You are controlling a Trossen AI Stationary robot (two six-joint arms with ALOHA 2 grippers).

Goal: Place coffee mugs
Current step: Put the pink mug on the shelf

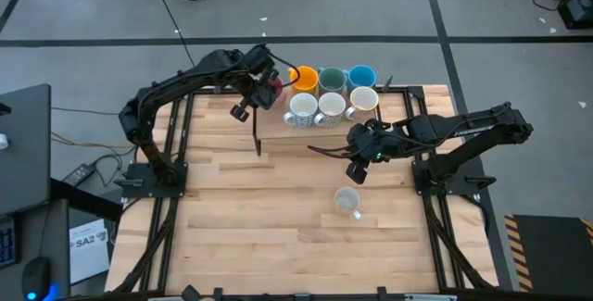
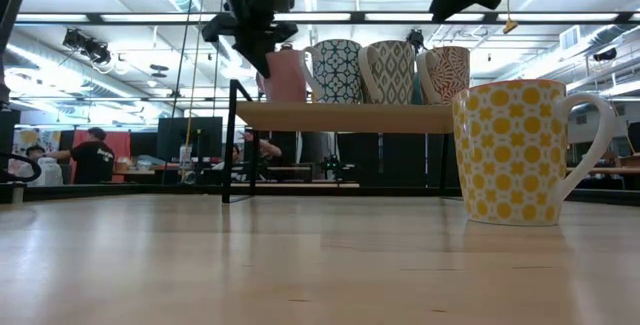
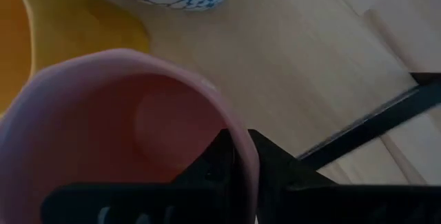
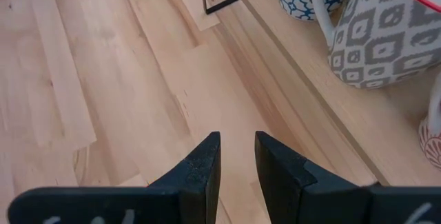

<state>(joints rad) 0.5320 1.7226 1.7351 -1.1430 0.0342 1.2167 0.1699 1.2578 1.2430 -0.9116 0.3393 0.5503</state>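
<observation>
The left tool [image 3: 238, 156], clamped on the pink mug's [image 3: 103, 134] rim, holds it over the shelf's [image 1: 278, 131] nine-o'clock end, beside the orange mug [image 1: 304, 80].

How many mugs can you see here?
8: seven on the raised shelf, pink in the left pincer, orange, green, blue, three patterned in front; one yellow-patterned mug alone on the table.

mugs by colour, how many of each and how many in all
pink mug: 1, on the shelf, left gripper shut on its rim
orange mug: 1
green mug: 1
blue mug: 1
white patterned mugs on the shelf: 3
yellow-patterned mug on the table: 1
total: 8
</observation>
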